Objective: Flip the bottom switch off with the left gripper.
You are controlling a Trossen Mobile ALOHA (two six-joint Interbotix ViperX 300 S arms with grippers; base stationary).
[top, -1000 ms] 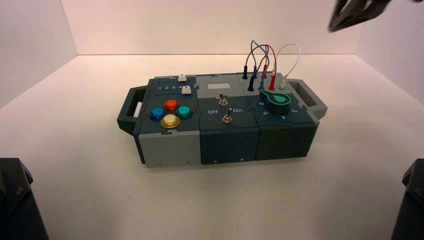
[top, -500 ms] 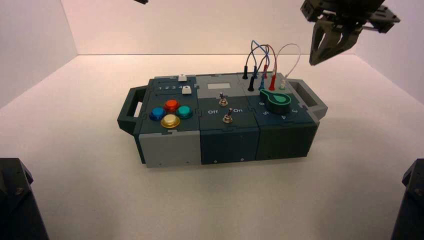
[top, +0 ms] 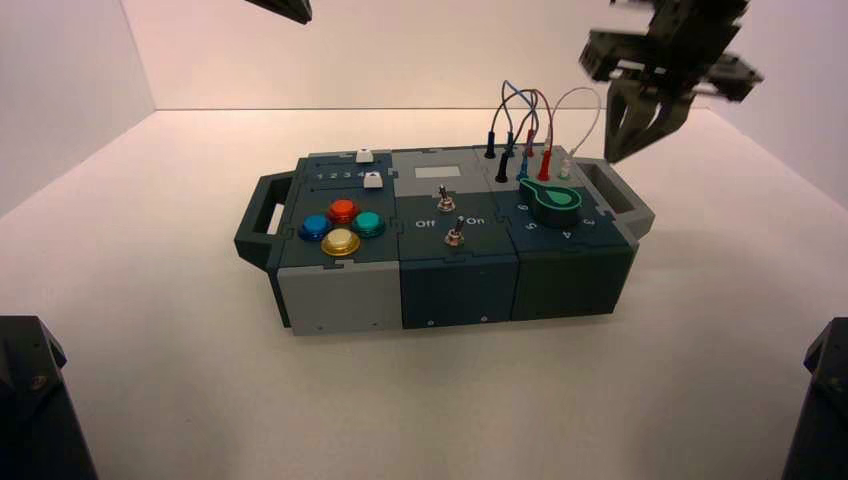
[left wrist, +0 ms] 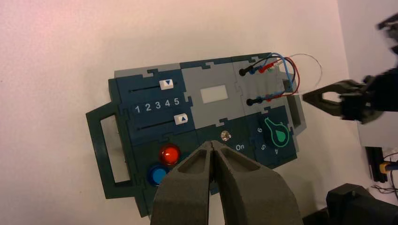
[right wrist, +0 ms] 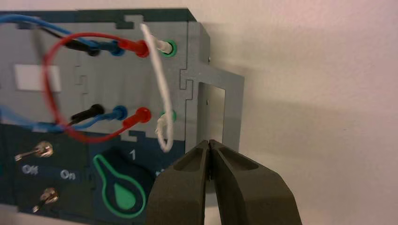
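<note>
Box (top: 340, 300) on the white floor (top: 150, 400). Bottom switch (top: 454, 238): nearer of two toggles on the dark blue middle module, close to the box's front edge, untouched. Left gripper (left wrist: 212, 149): high above the box, fingers pressed together, holding nothing. Right gripper (top: 632, 140): beside the box's far right corner by the handle (top: 612, 186), fingers together, empty.

A lab test booth: plain white walls (top: 420, 50) enclose a bare white desk (top: 150, 330) holding one control box (top: 440, 240).
</note>
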